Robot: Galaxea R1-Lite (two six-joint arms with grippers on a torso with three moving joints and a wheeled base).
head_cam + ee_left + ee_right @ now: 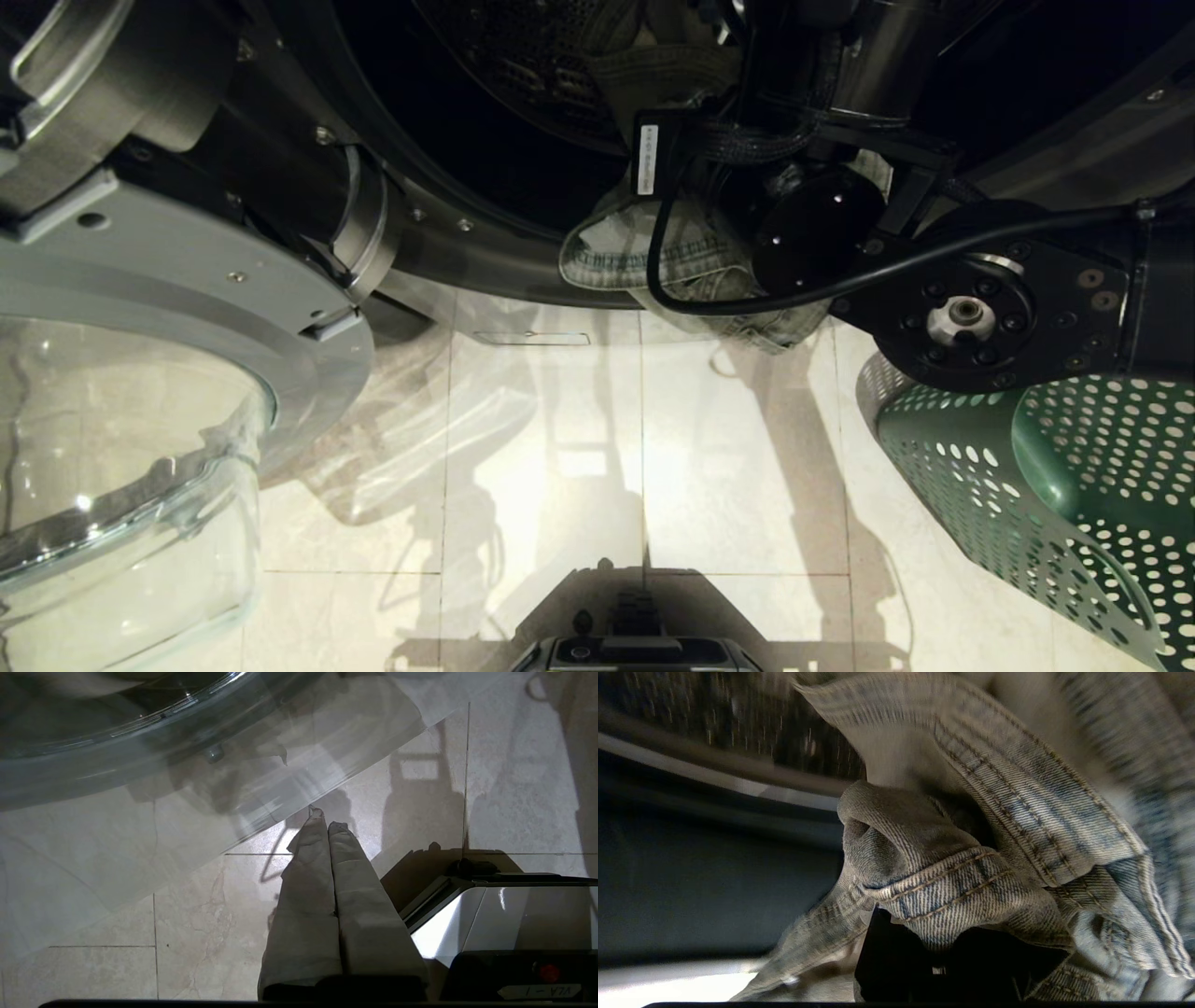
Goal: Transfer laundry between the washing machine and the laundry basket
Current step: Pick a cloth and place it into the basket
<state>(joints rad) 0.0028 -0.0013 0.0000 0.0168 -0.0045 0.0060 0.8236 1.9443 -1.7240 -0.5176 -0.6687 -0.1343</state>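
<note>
Laundry (653, 257) hangs over washing machine (485, 252) door lip, clamped in closed right gripper (945, 961) at drum mouth, w/ laundry basket (1036, 467) below-right of it, nearer right arm; left gripper (327, 826) closed, parked over floor.

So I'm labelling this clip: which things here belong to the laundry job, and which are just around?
Job:
- denim garment, gripped by right gripper
- washing machine, door open
- green basket

Just around:
- left gripper, fingers together over the floor
- robot base
</note>
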